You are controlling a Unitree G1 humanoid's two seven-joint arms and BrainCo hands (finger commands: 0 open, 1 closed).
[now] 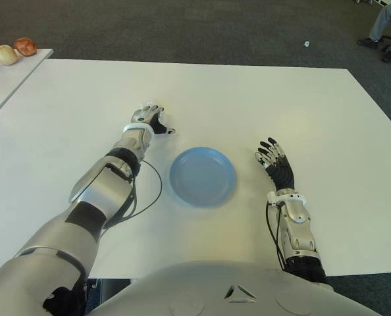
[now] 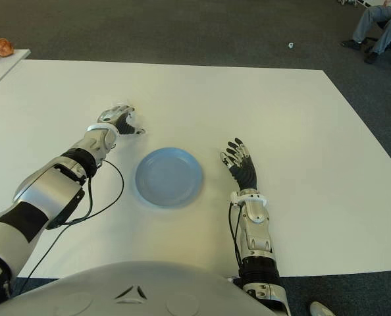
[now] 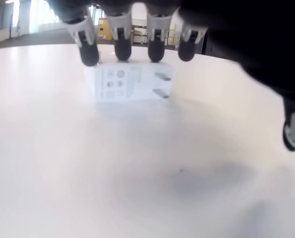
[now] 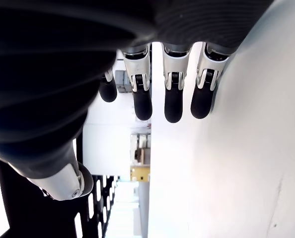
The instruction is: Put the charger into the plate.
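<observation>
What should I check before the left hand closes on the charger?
1. Charger within the left hand's reach: ok, it lies on the table just under the fingertips.
2. Grasp made: not ok, the thumb is apart from the charger and no finger wraps it.
3. Charger's pose: ok, it rests flat on the table with its prongs pointing sideways.
4. Plate ready: ok, it is bare and sits to the right of the left hand.
5. Right hand clear of the path: ok, it shows to the right of the plate, fingers spread, holding nothing.
6. Firmness of fingertip contact on the charger: cannot tell.
</observation>
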